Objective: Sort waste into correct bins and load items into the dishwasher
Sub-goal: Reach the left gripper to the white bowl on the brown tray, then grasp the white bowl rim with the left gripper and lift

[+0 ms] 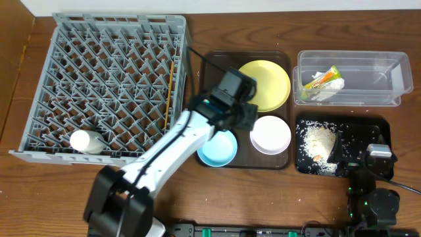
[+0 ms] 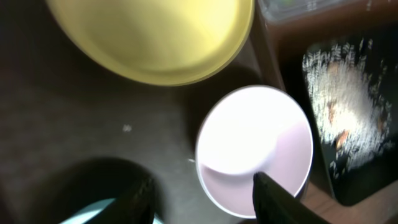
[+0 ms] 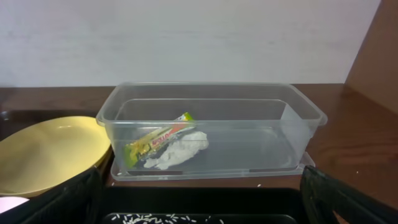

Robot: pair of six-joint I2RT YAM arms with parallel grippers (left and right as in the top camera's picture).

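Left claw point(image 2: 202, 182) hangs released over the round white bowl point(image 2: 254, 152) (light blue bowl point(image 1: 218, 149) alongside); right claw point(image 3: 199, 199), also released, faces the clear plastic tub point(image 3: 211, 106) holding the green-and-orange wrapper point(image 3: 158, 140).

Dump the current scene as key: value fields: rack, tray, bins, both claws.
dish rack: white cup lying near one corner; chopsticks along the side nearest the brown tray
brown tray: yellow plate, white bowl, blue bowl
clear tub: snack wrapper, napkin
black tray: crumbs
left claw: open, empty, over brown tray between the two bowls
right claw: open, empty, by black tray, facing clear tub
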